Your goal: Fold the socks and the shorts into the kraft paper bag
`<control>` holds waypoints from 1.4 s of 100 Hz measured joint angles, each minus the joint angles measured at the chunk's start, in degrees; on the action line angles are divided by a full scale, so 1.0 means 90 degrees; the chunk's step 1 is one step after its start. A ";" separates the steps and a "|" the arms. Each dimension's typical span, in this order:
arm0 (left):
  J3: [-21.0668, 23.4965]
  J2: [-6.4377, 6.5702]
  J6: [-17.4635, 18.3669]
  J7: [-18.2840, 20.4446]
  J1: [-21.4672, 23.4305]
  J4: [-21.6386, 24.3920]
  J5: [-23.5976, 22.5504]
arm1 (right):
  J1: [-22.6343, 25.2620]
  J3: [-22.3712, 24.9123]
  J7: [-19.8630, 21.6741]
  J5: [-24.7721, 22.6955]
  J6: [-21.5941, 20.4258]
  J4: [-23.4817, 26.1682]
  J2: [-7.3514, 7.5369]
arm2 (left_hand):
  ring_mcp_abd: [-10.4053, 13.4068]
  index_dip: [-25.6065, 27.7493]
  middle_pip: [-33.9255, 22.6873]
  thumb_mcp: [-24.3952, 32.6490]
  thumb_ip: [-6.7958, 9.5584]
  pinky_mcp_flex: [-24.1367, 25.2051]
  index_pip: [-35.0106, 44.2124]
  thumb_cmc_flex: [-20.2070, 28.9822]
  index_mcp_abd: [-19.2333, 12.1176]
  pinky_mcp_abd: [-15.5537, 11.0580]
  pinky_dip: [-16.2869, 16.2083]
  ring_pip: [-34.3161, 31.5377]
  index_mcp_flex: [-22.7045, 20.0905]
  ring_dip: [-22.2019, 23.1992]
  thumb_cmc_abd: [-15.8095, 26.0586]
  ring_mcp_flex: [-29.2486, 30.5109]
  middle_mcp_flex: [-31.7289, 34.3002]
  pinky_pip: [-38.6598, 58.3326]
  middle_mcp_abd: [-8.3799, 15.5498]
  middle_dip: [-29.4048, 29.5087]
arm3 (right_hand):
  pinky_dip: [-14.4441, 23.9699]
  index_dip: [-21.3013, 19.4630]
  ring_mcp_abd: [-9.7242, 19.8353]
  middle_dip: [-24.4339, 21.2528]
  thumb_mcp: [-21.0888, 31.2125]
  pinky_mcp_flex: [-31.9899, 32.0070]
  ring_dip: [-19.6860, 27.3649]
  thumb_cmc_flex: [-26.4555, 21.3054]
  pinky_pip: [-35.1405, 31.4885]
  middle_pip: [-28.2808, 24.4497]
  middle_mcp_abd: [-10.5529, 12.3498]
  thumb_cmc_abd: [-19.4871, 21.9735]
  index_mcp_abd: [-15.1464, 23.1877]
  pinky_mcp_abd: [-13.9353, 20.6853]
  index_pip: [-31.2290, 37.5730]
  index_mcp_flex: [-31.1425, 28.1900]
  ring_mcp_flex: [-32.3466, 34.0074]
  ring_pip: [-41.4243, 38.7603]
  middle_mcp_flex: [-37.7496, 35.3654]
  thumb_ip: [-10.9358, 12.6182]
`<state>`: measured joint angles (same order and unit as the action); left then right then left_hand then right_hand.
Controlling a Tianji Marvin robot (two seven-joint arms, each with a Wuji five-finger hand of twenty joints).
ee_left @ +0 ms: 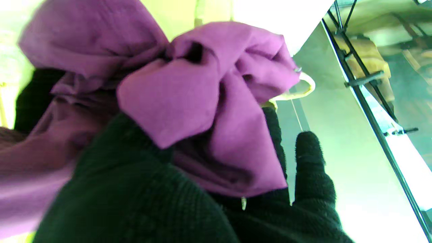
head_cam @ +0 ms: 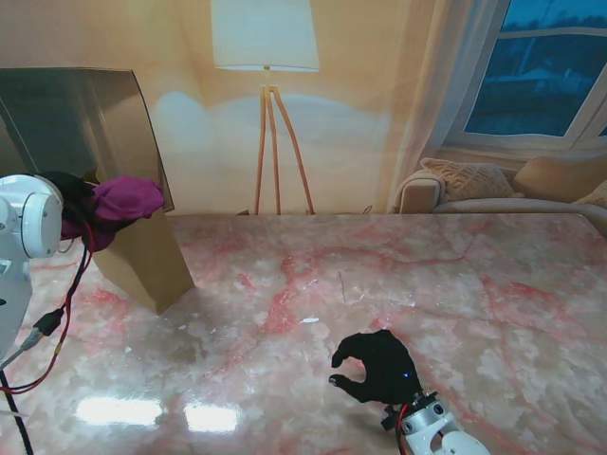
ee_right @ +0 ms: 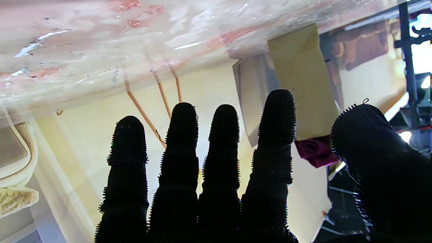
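The left hand (ee_left: 189, 189), in a black knit glove, was clenched around a bunched purple garment (ee_left: 202, 101), most likely the shorts, though the bundle was too crumpled to be sure. The cloth spilled over the fingers (ee_left: 312, 168) and out past the palm. Right under the hand stood the kraft paper bag (head_cam: 142, 261), tilted, the purple cloth bulging over its mouth rather than down inside. No socks could be made out; whether they were already in the bag is hidden.

Well apart, out over the marble table (head_cam: 455, 284), the right hand (head_cam: 377, 368) held nothing, its fingers (ee_right: 184, 135) loosely spread and curled.

The risk, as I judged it, lay in letting go too soon: the loose bundle could catch on the bag's rim and slide off outside, or its weight could tip the leaning, unsupported bag.
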<state>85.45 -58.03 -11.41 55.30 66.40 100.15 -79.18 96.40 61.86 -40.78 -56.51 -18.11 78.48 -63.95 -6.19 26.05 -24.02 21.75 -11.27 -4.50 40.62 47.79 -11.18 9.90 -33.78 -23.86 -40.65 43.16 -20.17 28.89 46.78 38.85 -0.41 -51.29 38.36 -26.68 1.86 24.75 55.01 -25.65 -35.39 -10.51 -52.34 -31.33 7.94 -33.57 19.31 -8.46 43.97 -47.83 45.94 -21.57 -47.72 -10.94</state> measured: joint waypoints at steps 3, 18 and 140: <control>0.0000 -0.0005 -0.0013 -0.0265 0.0020 -0.0021 -0.0024 | 0.0001 0.0004 -0.0004 0.0000 -0.0004 -0.0004 0.0000 | 0.0000 -0.0100 0.0004 0.0135 0.0000 -0.0008 0.0005 -0.0017 -0.0001 0.0000 -0.0003 0.0000 -0.0084 0.0002 -0.0144 0.0019 0.0003 0.0040 0.0000 -0.0211 | 0.0000 0.0000 0.0000 0.0000 0.0000 0.0000 0.0000 0.0000 0.0000 0.0000 0.0000 0.0000 0.0000 0.0000 0.0001 0.0000 0.0000 0.0000 0.0000 0.0000; -0.0051 -0.0038 -0.0183 -0.1596 0.0085 -0.0190 -0.0034 | 0.0013 0.0021 -0.0013 0.0002 -0.0009 -0.0017 -0.0002 | 0.0000 -0.0481 -0.0032 0.1015 0.0000 -0.0152 0.0116 -0.0435 -0.0040 0.0018 -0.0005 -0.0347 -0.0323 0.0295 -0.0600 0.0285 0.0329 0.0315 0.0003 -0.1207 | 0.0000 0.0000 -0.0001 0.0000 0.0000 0.0001 0.0000 0.0000 0.0000 0.0000 0.0000 0.0000 0.0001 -0.0001 0.0001 0.0000 0.0000 0.0000 0.0000 0.0000; -0.0129 -0.0109 0.0134 -0.2550 -0.0049 -0.0894 -0.0368 | 0.0077 0.0067 0.0071 0.0065 -0.0034 -0.0024 -0.0008 | 0.0109 -0.0822 -0.0093 0.2027 -0.0015 -0.0312 0.0271 -0.0849 -0.0052 0.0125 -0.0005 -0.0864 -0.0706 0.0526 -0.1274 0.0951 0.1395 0.0846 0.0222 -0.1584 | 0.0000 0.0071 -0.0007 0.0000 0.0000 0.0057 0.0000 0.0000 0.0000 0.0000 -0.0002 0.0000 0.0003 -0.0003 0.0005 0.0000 -0.0071 0.0000 0.0000 0.0000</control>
<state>84.29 -59.01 -10.20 32.35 65.96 92.10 -82.49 97.09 62.46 -40.14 -55.92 -18.41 78.27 -64.01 -5.21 18.66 -24.86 39.99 -11.41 -7.31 43.07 40.15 -11.65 11.02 -33.82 -31.64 -47.00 47.90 -31.64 37.44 59.34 46.46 1.58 -65.55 38.36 -26.03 1.80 24.75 55.00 -25.14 -35.39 -10.51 -52.34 -31.33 7.92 -33.57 19.34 -8.49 44.02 -47.83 45.29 -21.57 -47.72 -10.94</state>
